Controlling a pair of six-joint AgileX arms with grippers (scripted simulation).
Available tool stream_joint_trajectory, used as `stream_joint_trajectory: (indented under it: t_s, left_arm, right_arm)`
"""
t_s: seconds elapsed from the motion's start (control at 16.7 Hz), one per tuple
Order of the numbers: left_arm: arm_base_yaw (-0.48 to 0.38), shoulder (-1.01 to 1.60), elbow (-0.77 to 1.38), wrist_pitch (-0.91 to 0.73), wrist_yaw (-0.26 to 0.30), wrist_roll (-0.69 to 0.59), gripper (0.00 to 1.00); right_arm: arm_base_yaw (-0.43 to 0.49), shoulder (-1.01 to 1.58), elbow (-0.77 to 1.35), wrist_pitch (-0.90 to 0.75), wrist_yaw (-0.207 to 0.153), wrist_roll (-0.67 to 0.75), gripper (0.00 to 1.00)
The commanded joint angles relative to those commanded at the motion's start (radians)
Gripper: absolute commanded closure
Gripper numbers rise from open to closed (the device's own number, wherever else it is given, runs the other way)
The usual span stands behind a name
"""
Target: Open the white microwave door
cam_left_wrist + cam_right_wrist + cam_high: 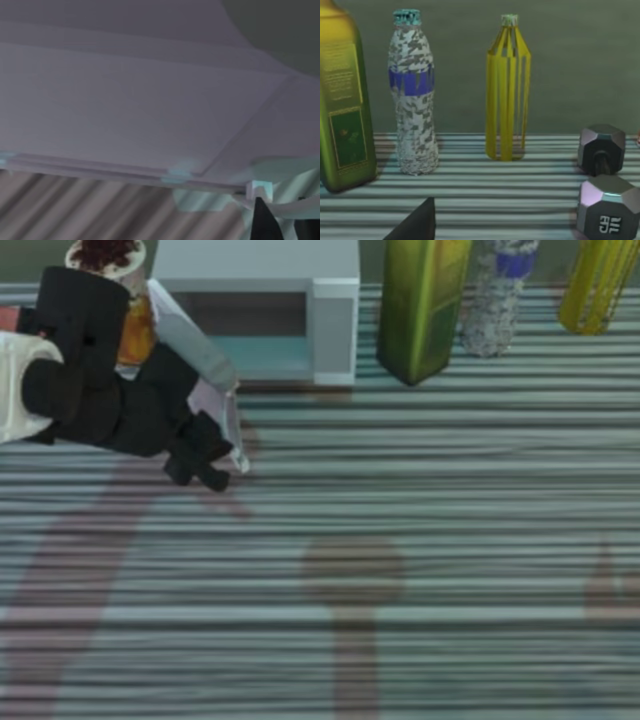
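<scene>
One arm working | left gripper (205, 472) at door (200, 365) free edge, jaws' grip cannot tell | door swung out leftward | white microwave (300, 280) far-left on desk (400, 540), cavity exposed | right arm unseen

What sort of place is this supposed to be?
Probably a rendered tabletop test scene, loosely kitchen-like: a white microwave with its door swung open, bottles beside it, and a dumbbell on the striped table.

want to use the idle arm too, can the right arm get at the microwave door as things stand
Probably not easily. The door has swung open toward the table's left, with the left gripper at its free edge. The right arm is outside the top view, and the green bottle stands right of the white microwave.
</scene>
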Motion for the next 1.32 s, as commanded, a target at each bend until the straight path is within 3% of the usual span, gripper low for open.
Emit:
stream_joint_trajectory:
  t_s: [1.32]
  left_arm:
    - [0.041,0.001,0.008,-0.049,0.059,0.098,1.0]
  right_arm:
    - [0.0,0.0,0.0,0.0,0.0,0.0,0.0]
